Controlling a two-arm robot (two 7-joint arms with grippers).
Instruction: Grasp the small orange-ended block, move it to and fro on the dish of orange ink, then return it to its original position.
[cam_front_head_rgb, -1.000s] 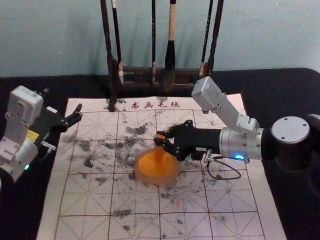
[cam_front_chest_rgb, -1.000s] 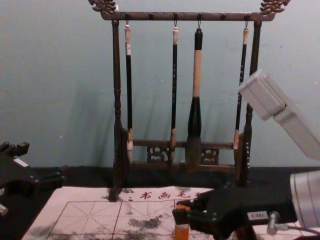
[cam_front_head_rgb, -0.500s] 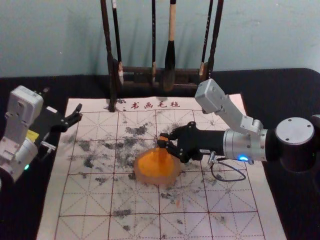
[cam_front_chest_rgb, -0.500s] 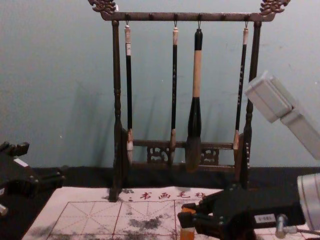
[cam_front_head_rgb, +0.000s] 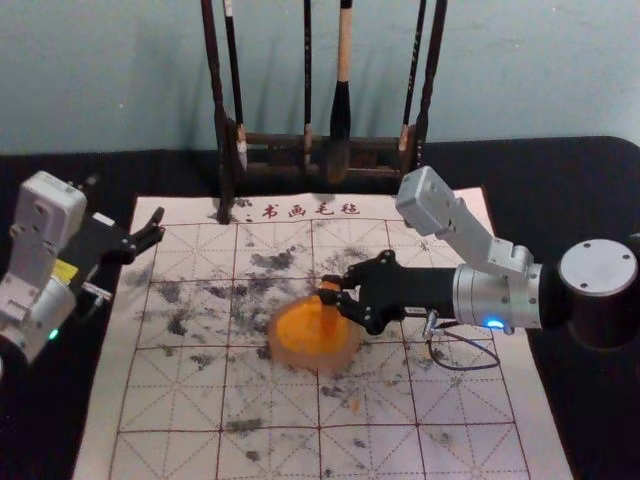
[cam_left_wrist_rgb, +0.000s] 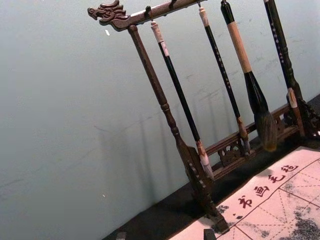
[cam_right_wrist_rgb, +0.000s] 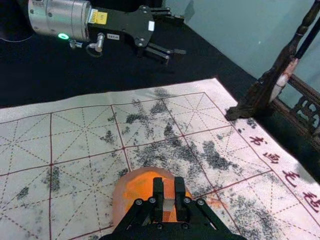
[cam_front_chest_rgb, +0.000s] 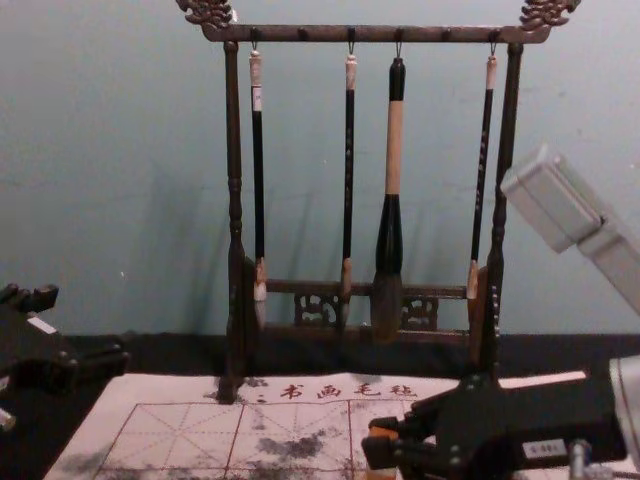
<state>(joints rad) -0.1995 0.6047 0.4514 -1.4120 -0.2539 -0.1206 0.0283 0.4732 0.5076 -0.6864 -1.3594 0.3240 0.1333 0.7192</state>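
Inking looks like your step: the right end effector (cam_front_head_rgb: 327, 290) is over the dish (cam_front_head_rgb: 284, 346), clamped on the block (cam_front_head_rgb: 329, 317), no slack between its fingers. Block's near upright, orange, on the dish side nearer the worktop's (cam_front_head_rgb: 60, 175) right and far edges. Can't confirm how firmly its lower end touches the ink. Dish sits mid-mat (cam_front_head_rgb: 170, 400), well in from all worktop edges. Left end effector (cam_front_head_rgb: 147, 233) is idle near the worktop's left edge, by the mat's far left corner, fingers spread, nothing held.

Next, you likely want more short to-and-fro strokes: same grip, level path, light pressure, inside the rim. Press too hard and you may shove the dish or twist the block. When done, lift straight up and clear before carrying it back; you can't tell its original spot here.
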